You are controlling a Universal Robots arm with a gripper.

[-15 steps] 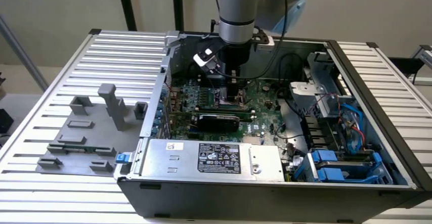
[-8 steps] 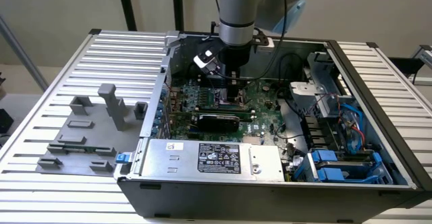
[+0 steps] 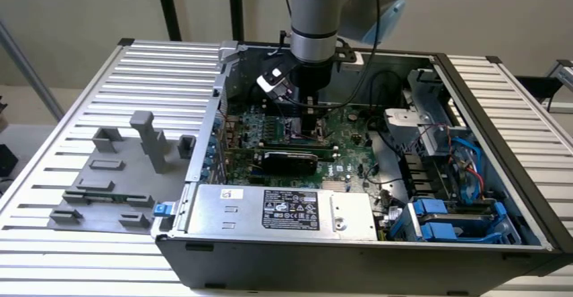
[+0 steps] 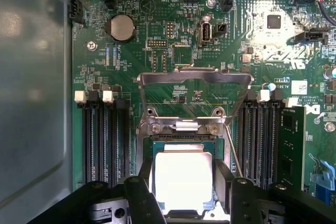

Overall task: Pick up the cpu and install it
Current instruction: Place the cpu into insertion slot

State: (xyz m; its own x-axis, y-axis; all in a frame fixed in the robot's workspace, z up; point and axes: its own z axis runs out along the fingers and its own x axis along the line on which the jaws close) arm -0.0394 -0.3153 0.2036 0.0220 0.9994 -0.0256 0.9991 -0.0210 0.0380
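There was one robot arm point(image 3: 313, 15), carrying one gripper point(image 4: 184, 195) with two fingers point(image 4: 144, 184), and one cpu point(image 4: 184, 174) sat between them. One open computer case point(image 3: 358, 263) held one motherboard point(image 4: 157, 56), one silver power supply box point(image 3: 286, 210) at its near side, one black expansion card point(image 3: 286, 159), one coin cell point(image 4: 121, 27), one seated memory stick point(image 4: 291, 150), four white slot latches point(image 4: 80, 96), two on each side of the socket, and two blue drive carriers point(image 3: 430, 208) at the exterior view's right. One grey fixture plate point(image 3: 134, 190) lay at the exterior view's left, with one tall post point(image 3: 152, 146) on it.
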